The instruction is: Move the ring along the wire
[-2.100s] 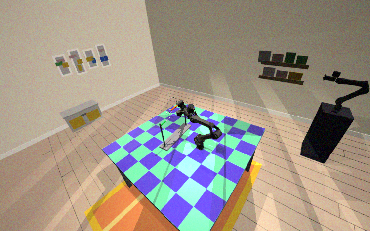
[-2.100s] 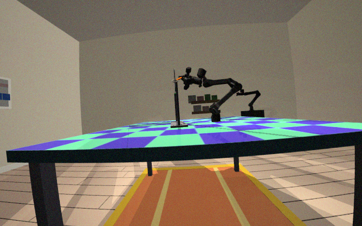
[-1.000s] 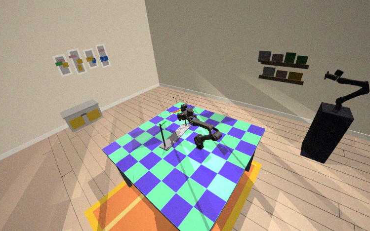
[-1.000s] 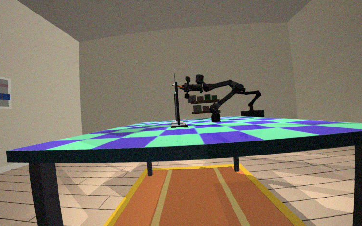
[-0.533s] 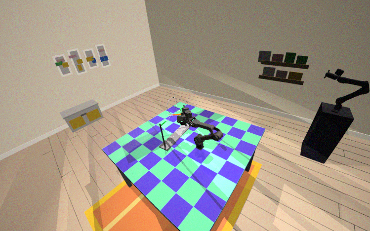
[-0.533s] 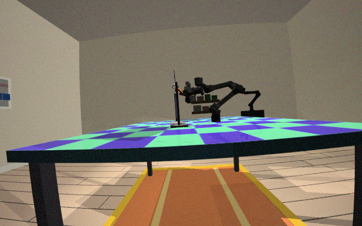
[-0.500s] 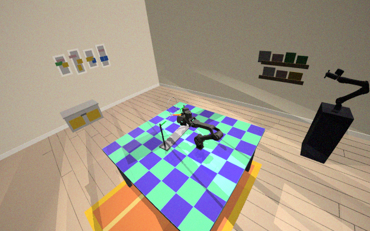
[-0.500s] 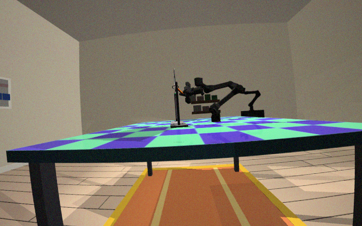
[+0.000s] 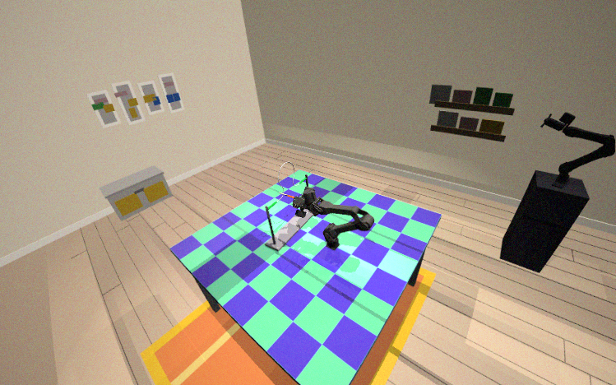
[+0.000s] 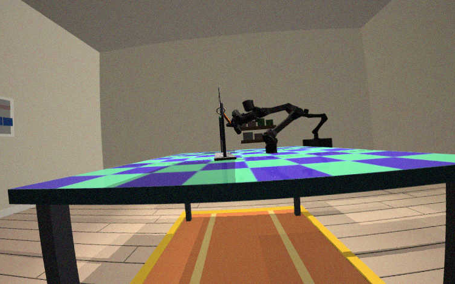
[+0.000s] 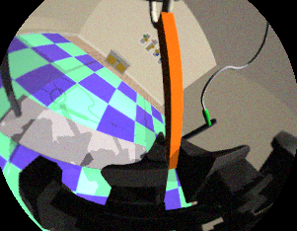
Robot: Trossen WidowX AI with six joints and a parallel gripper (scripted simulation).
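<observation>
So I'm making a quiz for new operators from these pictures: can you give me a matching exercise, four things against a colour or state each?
Things:
1. handle
2. end effector
3. table
4. rug

Colour or state:
A. purple and green checks
B. orange with yellow border
C. shut on a thing
D. plain orange, held at its lower end

Pairs: 1-D, 2-C, 3-A, 4-B

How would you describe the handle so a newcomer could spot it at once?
On the checkered table, find the two black posts joined by a looping wire. Beside the far post, the gripper is shut on the handle, a thin bar with a ring at its tip. It is the only orange piece there.
</observation>
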